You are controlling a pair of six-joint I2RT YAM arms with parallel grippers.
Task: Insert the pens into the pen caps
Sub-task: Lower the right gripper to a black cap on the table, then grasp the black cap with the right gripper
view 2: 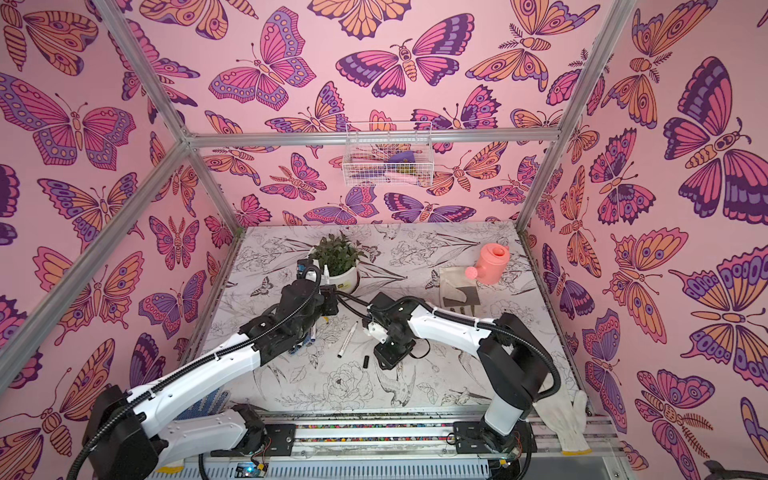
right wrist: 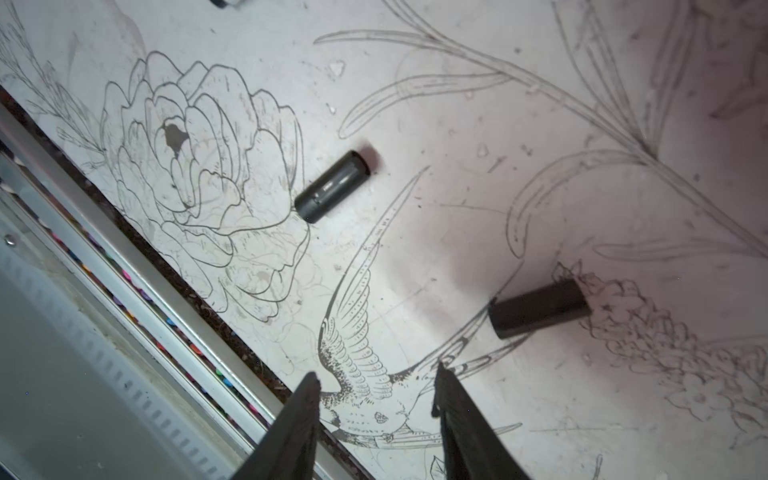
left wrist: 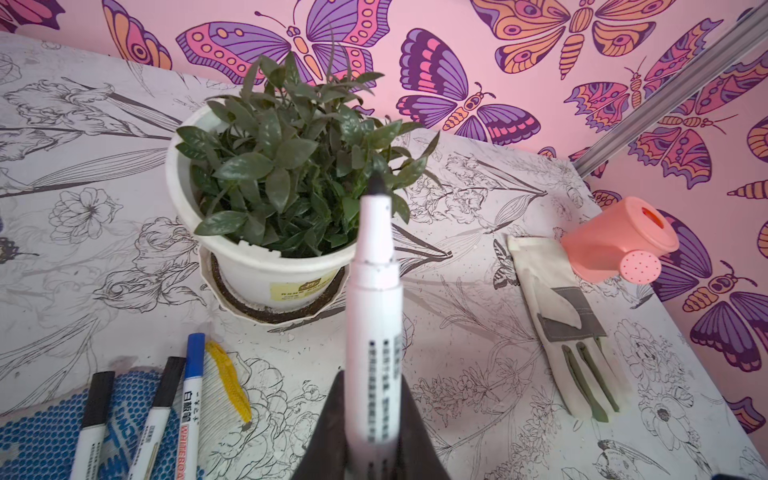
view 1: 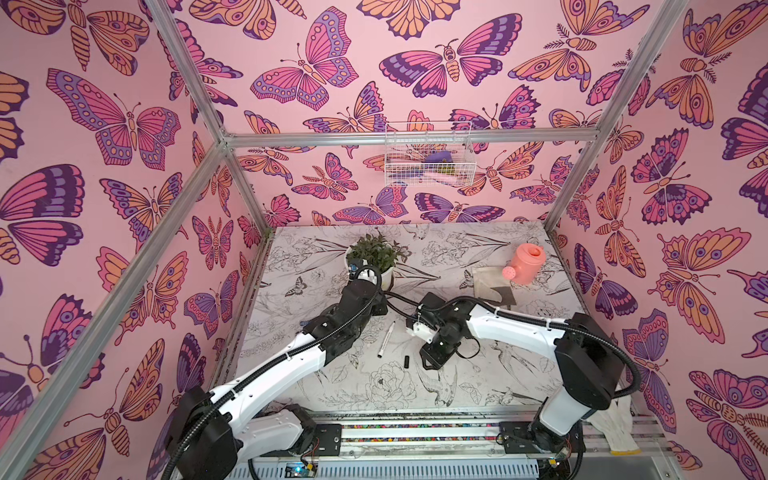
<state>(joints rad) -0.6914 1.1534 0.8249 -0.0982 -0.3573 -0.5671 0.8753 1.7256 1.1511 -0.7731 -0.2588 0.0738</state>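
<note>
The left gripper (left wrist: pixel 372 388) is closed tightly on the barrel of an uncapped pen (left wrist: pixel 374 291). It holds the pen low on the barrel, so that the dark tip stands free and points away, toward the plant pot (left wrist: pixel 257 274). I think this grip is chosen on purpose: the front end must stay bare for a cap to slide over it. The right gripper (right wrist: pixel 376 372) hangs above the table (right wrist: pixel 457 104) with its fingers apart and nothing between them. Two caps lie flat below it, well apart from each other: a black cap (right wrist: pixel 332 187) beside the drawn flower and a second black cap (right wrist: pixel 538 307) nearer to one finger. Neither is touched, and neither is lined up between the fingers (the wrist probably has to turn before it can close across a cap). In the left wrist view three capped pens (left wrist: pixel 166 399) lie side by side, which looks like the place for finished ones; a small yellow piece (left wrist: pixel 228 374) lies just beside them. In both top views a loose pen (view 1: pixel 386 340) rests between the two arms, seemingly without a cap, so in my judgement about two pens remain to be done.
</note>
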